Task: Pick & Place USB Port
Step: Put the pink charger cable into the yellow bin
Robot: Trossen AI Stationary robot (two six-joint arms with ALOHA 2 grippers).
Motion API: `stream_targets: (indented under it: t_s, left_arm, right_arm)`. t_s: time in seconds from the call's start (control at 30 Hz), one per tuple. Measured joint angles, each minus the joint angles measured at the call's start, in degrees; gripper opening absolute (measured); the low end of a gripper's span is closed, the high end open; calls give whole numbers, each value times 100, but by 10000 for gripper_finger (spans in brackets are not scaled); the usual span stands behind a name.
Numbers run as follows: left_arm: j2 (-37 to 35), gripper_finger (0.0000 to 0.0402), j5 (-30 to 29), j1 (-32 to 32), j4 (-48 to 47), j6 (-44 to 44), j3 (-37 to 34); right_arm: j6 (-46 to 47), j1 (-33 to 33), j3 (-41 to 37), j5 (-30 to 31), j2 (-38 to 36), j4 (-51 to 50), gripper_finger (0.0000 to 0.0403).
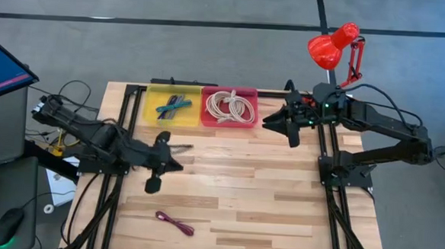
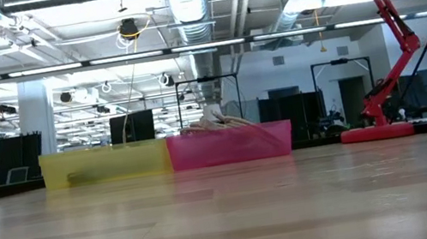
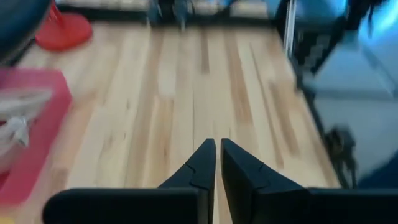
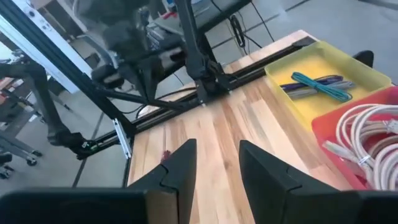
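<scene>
Two bins [image 1: 227, 122] sit side by side at the table's [image 1: 279, 204] far edge.

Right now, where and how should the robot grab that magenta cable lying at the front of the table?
Probably mid-length on the magenta cable, from straight above: it lies flat and loosely folded on the table, diagonal, nothing beside it. The left gripper is nearer.

We are in an open lab or workshop: bare ducts [image 2: 187, 2], strip lights [image 2: 100, 62], framed workbench [image 1: 235, 178], monitor [image 1: 0, 67].
</scene>
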Motion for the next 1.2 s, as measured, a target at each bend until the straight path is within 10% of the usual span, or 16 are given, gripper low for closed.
stream_targets:
  t_s: [0.47, 1.2]
  left_arm:
    - [1668, 23, 1637, -452, -1328, -159, 316]
    - [2206, 26, 1997, -614, -363, -495, 327]
  right_arm:
    - [-2, -15, -1, -4, 174, -147, 113]
    - [-1023, -11, -3, 287, 255, -1453, 113]
